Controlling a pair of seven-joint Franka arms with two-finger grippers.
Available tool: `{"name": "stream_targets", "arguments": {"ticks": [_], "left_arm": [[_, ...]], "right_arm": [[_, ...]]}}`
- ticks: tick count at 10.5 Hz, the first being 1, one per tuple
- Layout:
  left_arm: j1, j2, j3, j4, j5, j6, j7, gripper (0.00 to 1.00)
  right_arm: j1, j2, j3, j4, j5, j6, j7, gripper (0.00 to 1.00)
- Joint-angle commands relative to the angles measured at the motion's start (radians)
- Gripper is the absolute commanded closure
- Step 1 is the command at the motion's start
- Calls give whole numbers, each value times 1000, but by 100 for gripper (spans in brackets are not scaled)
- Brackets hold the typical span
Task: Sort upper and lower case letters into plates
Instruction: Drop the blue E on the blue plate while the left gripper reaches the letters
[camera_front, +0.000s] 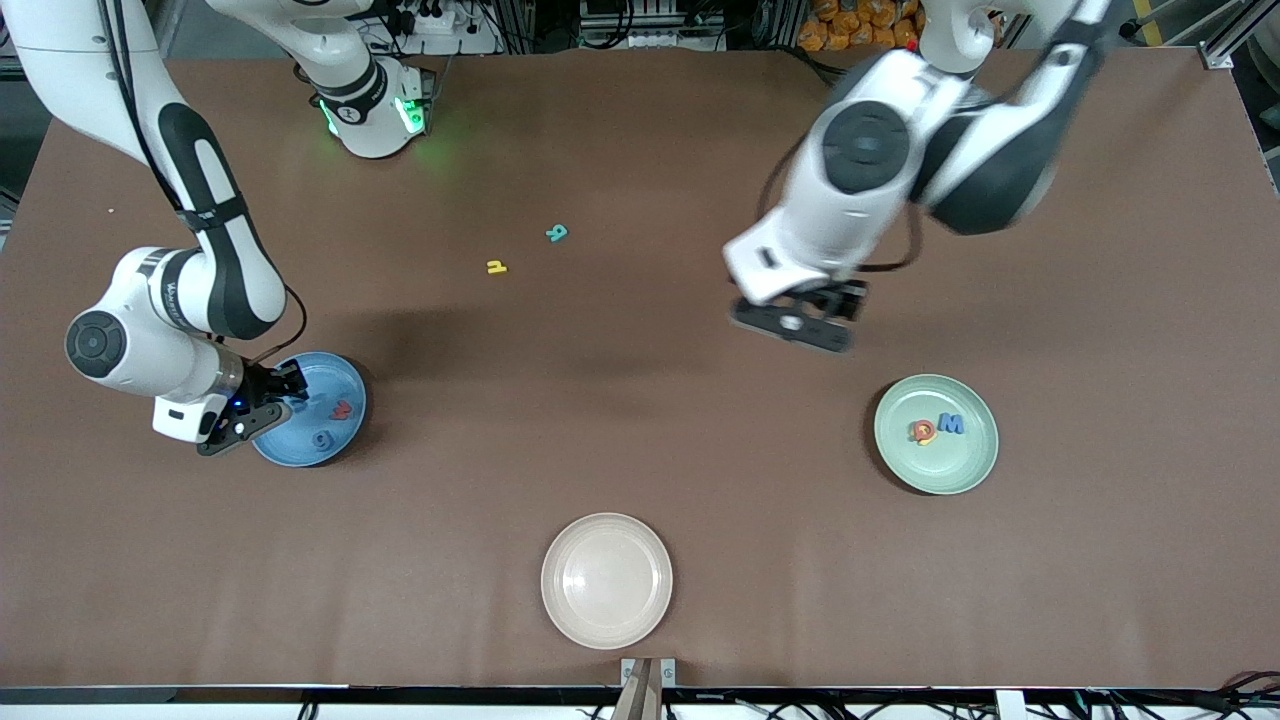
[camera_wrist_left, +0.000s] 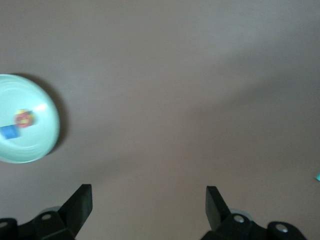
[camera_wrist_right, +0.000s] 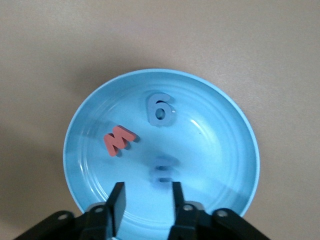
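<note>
The blue plate (camera_front: 300, 458) lies at the right arm's end of the table. It holds a red letter (camera_front: 343, 409) and a blue letter (camera_front: 322, 440). The right wrist view shows the plate (camera_wrist_right: 220, 150) with the red letter (camera_wrist_right: 120, 140), a blue letter (camera_wrist_right: 160, 110) and a blurred blue letter (camera_wrist_right: 164, 170) just off the fingertips. My right gripper (camera_front: 290, 385) (camera_wrist_right: 147, 200) is open and empty over this plate. The mint plate (camera_front: 940, 470) (camera_wrist_left: 35, 145) holds a red-and-yellow letter (camera_front: 922, 431) and a blue letter (camera_front: 951, 424). My left gripper (camera_front: 835, 305) (camera_wrist_left: 149, 200) is open and empty, up over bare table.
A yellow letter (camera_front: 496, 267) and a teal letter (camera_front: 557, 233) lie loose on the brown table, farther from the front camera than the plates. A cream plate (camera_front: 607, 580) sits empty near the front edge.
</note>
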Motion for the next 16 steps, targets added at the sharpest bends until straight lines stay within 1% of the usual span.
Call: {"name": "stream_targets", "arguments": {"ticks": [1,2,3,5,7,8,10,11,13,14,15,16], "left_arm": [[-84,125,-67,16,0,82,-158,0],[-137,157,-80,16,37,125,-171,0],[-195,194,-80,16,37,134,-179,0],[-310,247,-81,3,66,232,-295,0],[-373,289,-81,2,101,347,-299,0],[-389,319,-86,2,146,398,-303,0],[-407,363,-91,-5,254,473,-300,0],[-427,382,-91,-5,279,510,-300,0],[-458,383,-91,-8,284,512,-303,0],[-499,389,-86,-8,281,512,-309,0],[-512,395,-78,-8,281,513,-329,0],[-533,415,-74,-5,281,513,-335,0]], "right_arm": [[-11,-18,15,1,2,-7,-4,0],[-13,-19,14,6,2,-7,-7,0],[-19,-18,14,13,2,-7,-9,0],[-19,-18,15,26,4,-5,-6,0],[-21,-19,15,33,4,-7,-6,0],[-31,-19,15,32,4,-10,-7,0],[-42,-34,17,33,4,-66,-3,0],[-54,-45,15,35,7,-108,0,0],[-97,-51,14,35,21,-157,0,0],[-120,-50,14,35,21,-168,-7,0],[-140,-50,14,35,21,-195,-12,0],[-156,-51,14,44,21,-246,-12,0]]}}
